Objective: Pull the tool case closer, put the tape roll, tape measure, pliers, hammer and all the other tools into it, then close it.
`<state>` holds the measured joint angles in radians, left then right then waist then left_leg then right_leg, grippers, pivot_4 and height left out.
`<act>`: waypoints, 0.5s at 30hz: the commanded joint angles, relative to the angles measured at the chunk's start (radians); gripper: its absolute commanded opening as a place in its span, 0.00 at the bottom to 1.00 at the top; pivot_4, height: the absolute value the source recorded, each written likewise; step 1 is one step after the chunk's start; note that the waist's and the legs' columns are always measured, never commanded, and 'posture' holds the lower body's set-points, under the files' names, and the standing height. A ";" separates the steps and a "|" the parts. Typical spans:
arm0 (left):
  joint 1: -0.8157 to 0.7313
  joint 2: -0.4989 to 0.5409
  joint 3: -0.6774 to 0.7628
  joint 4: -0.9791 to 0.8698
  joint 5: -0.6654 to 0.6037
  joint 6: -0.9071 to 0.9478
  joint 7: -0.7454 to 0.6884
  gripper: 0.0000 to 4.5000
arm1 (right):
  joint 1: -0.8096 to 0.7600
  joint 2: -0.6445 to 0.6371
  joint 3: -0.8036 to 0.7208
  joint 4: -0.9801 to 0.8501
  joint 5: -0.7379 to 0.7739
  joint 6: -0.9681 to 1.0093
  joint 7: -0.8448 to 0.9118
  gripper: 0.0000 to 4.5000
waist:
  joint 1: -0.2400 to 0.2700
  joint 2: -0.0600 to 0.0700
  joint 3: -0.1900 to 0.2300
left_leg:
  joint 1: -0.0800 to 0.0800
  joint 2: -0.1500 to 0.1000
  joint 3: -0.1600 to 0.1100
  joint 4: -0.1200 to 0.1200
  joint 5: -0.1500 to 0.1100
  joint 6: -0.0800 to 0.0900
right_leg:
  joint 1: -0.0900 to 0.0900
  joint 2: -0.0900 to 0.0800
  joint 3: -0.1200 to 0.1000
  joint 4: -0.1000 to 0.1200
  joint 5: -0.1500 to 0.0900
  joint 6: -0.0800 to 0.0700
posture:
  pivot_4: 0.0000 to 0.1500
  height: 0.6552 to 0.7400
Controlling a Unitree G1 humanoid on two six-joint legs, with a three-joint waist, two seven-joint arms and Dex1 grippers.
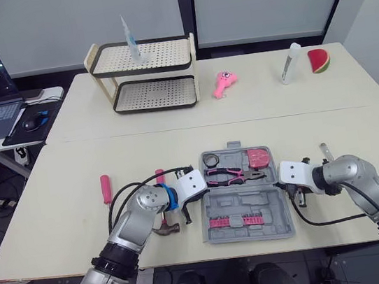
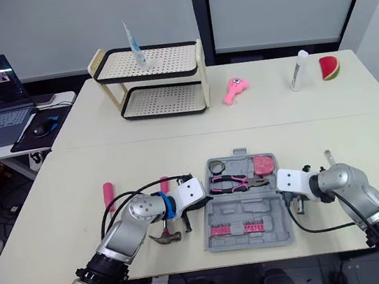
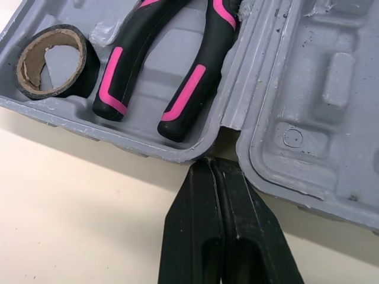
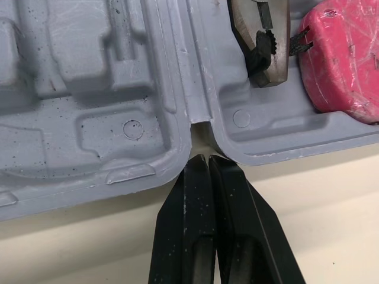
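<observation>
We find the grey tool case [image 1: 273, 208] lying open at the table's 6 o'clock, near the front edge, with its two halves spread flat. In the far half the tape roll [image 1: 211, 159] sits at 11 o'clock, the pink tape measure [image 1: 259, 157] at 1 o'clock, and the pliers [image 1: 233, 173] lie across between them, their handles toward the roll. The near half carries a row of pink bits [image 1: 234, 221]. The left gripper [image 3: 211, 165] is at the case's 9 o'clock, its fingers clenched together on nothing, tips right at the notch where the halves join. The right gripper [image 4: 207, 160] is at the case's 3 o'clock, likewise clenched and empty, tips at the same hinge notch on that side. The hammer [image 1: 166, 228] lies on the table at the case's 8 o'clock, partly under the left arm. A pink screwdriver [image 1: 105, 189] lies farther out at 9 o'clock, and a slim metal tool [image 1: 326, 152], which we cannot identify, lies at 2 o'clock beyond the right gripper.
</observation>
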<state>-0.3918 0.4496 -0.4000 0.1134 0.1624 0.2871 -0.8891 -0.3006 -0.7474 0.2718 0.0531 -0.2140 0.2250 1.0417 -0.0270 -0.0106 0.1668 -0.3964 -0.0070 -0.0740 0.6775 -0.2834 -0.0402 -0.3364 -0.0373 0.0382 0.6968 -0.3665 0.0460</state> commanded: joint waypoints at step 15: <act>0.038 0.074 0.061 -0.113 -0.061 0.043 -0.022 0.01 | 0.007 -0.068 -0.103 0.000 0.042 -0.014 -0.037 0.00 | 0.000 0.000 0.000 | -0.002 0.000 0.000 0.000 0.000 0.000 | -0.001 0.000 0.000 0.000 0.000 0.000 | 1.00 0.87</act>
<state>-0.3585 0.5044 -0.3834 0.0396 0.1169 0.3355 -0.9082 -0.2977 -0.7920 0.2137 0.0855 -0.1923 0.2072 1.0105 -0.0272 -0.0108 0.1670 -0.3982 -0.0069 -0.0740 0.6774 -0.2835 -0.0401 -0.3377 -0.0374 0.0384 0.6966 -0.3665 0.0460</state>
